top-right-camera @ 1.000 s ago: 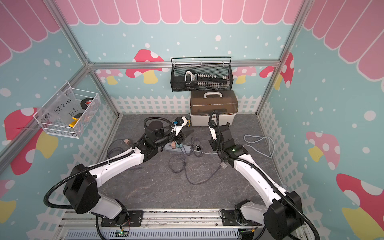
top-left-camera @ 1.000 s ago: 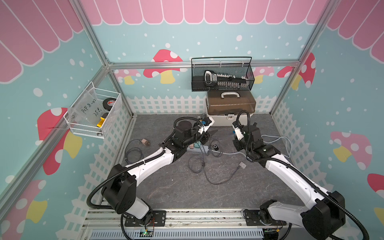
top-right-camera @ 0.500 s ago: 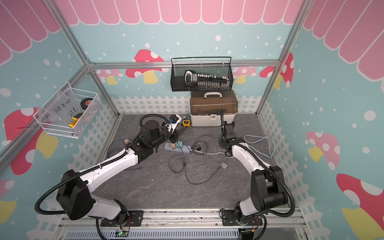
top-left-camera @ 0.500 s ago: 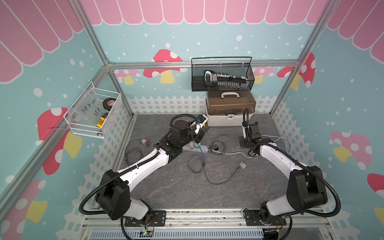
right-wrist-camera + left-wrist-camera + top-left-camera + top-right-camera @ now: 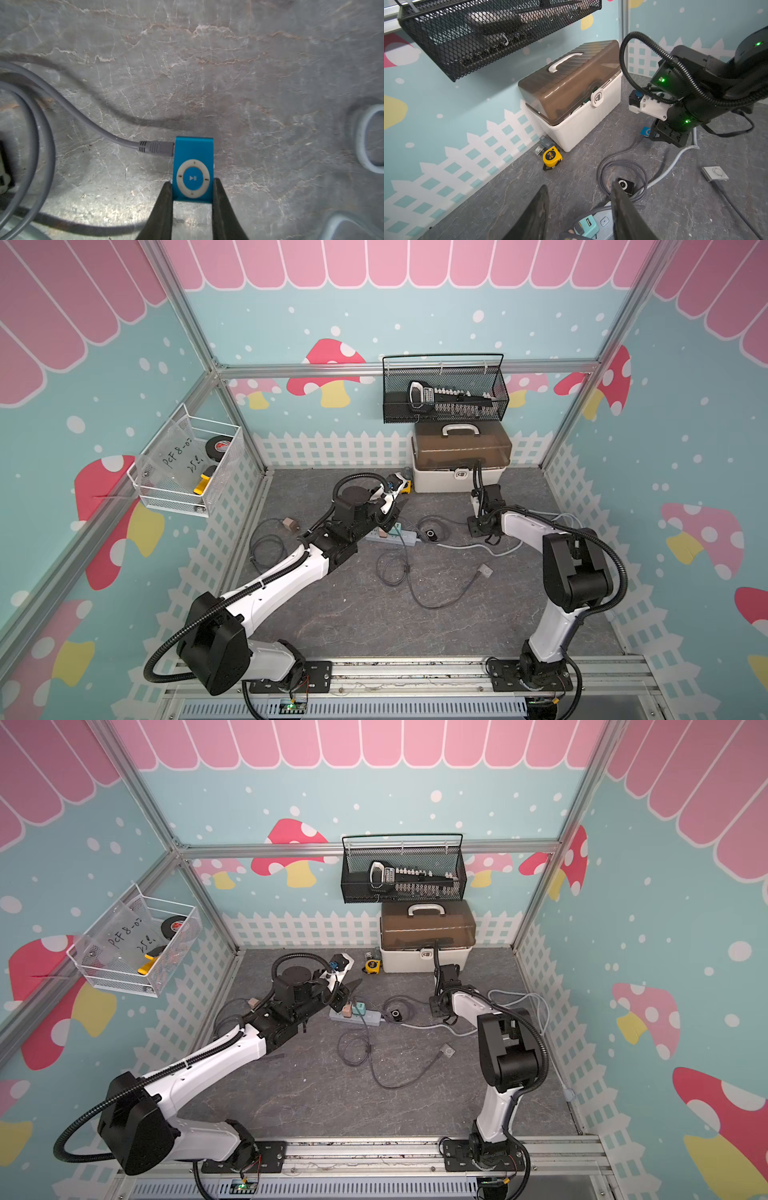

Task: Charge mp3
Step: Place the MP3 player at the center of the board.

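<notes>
A blue mp3 (image 5: 193, 168) with a white control ring lies low over the grey mat, and a grey cable plug (image 5: 155, 148) is seated in its side. My right gripper (image 5: 192, 187) is shut on the mp3's lower edges and points down at the mat in both top views (image 5: 478, 526) (image 5: 436, 1009). The same mp3 (image 5: 645, 132) peeks out under that gripper in the left wrist view. My left gripper (image 5: 579, 193) is open and holds nothing. It hovers over the power strip (image 5: 399, 536), where a teal charger (image 5: 588, 225) is plugged in.
A black player (image 5: 431, 534) lies inside a cable loop and a silver one (image 5: 484, 571) sits on a cable end. A brown-lidded toolbox (image 5: 461, 452), yellow tape measure (image 5: 371, 966) and black mesh basket (image 5: 442, 393) stand at the back. Loose cables (image 5: 266, 543) lie left.
The right arm has lowered its gripper with the mp3 to the mat. The left gripper has moved a little to the left.
</notes>
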Controlling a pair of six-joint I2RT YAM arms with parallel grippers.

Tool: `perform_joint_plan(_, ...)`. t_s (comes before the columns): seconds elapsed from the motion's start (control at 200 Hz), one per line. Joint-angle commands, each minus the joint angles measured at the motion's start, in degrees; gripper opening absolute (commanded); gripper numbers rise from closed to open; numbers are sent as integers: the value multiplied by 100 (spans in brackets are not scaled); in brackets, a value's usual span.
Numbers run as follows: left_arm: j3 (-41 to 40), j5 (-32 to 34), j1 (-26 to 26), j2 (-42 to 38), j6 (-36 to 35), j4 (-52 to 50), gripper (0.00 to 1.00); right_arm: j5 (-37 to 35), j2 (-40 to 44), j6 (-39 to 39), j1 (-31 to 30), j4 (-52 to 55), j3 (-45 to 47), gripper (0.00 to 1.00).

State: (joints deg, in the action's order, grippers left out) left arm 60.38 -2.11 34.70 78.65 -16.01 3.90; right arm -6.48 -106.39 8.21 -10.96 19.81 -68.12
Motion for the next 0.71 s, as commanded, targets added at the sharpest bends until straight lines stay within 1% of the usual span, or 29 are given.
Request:
perform_joint_plan(0.0,-80,197,-77,-165,-9,-268,46,151,-104,84,-3,313,-205,9)
perform_joint_plan(0.105,-75,241,-146,-185,49,-332,46,284,-191,60,2,474,-272,18)
perform_joint_plan(0.275,-61,274,-221,-188,123,-376,46,329,-137,42,-8,505,-196,40)
perform_joint_plan(0.505,62,439,-342,-149,378,-495,46,357,4,-51,-3,573,-266,50)
perform_joint_plan(0.625,198,656,-490,-140,646,-729,47,333,417,-214,-3,423,-217,55)
perform_joint_plan(0.7,279,813,-637,-174,917,-917,47,291,738,-432,6,445,-287,57)
